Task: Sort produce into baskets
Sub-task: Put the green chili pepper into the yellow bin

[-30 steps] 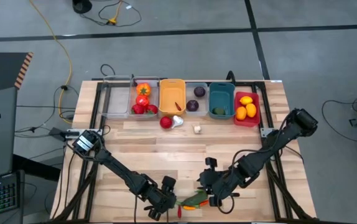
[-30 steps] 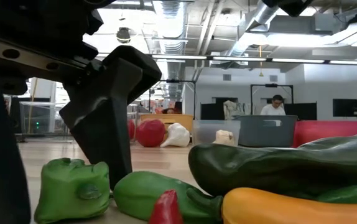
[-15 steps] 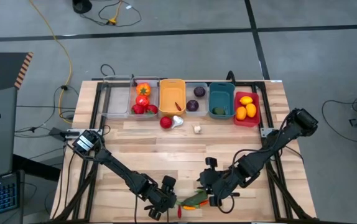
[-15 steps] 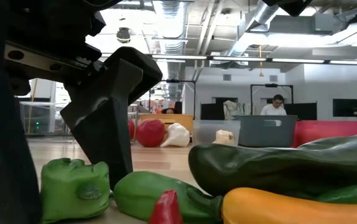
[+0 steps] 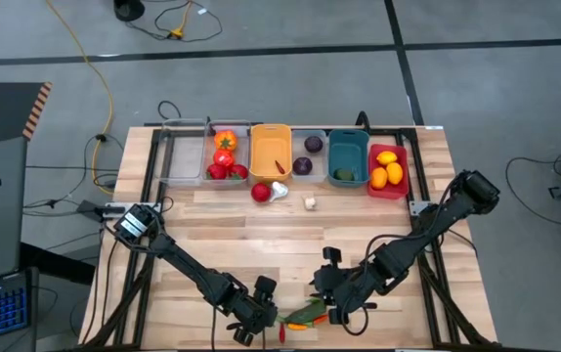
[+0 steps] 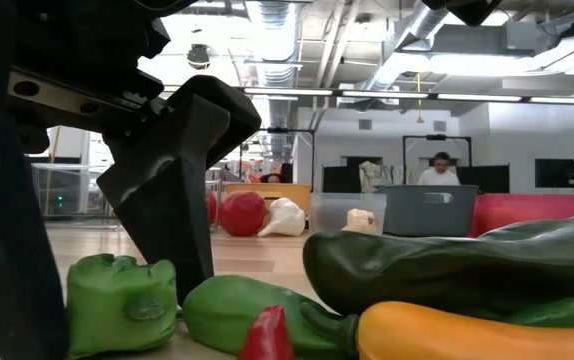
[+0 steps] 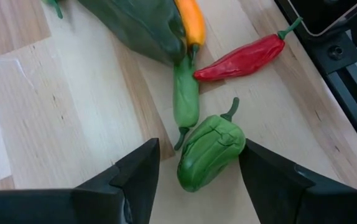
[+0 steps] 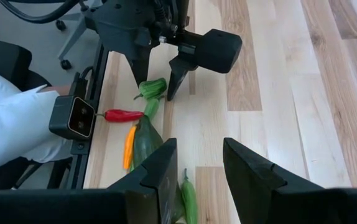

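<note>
Near the table's near edge lies a small green pepper (image 7: 209, 152) on its side. My left gripper (image 7: 200, 155) (image 5: 261, 315) is open, slanting down, one finger on each side of the pepper. Beside the pepper lie a light green chili (image 7: 186, 99), a red chili (image 7: 241, 57), an orange chili (image 7: 191, 22) and a large dark green piece (image 6: 447, 270). My right gripper (image 8: 198, 165) (image 5: 337, 298) hangs open above this heap with nothing between its fingers. The baskets (image 5: 271, 152) stand in a row at the far edge. My left gripper has one finger (image 7: 259, 165) close against the green pepper's side (image 7: 239, 144), and a gap shows at the other finger (image 7: 144, 165). I cannot tell whether either finger touches. The pepper lies on the table.
In the row, a clear basket holds red and orange produce (image 5: 224, 156), another purple balls (image 5: 307, 154), the teal one (image 5: 348, 156) a green piece, the red one (image 5: 388, 168) yellow fruit. A red tomato (image 5: 260, 193) and white garlic (image 5: 279, 191) lie loose before them. A person's sleeve (image 8: 10, 124) shows past the near edge.
In the low view my left gripper's fingers have drawn slightly closer around the green pepper. The pepper lies where it was.
</note>
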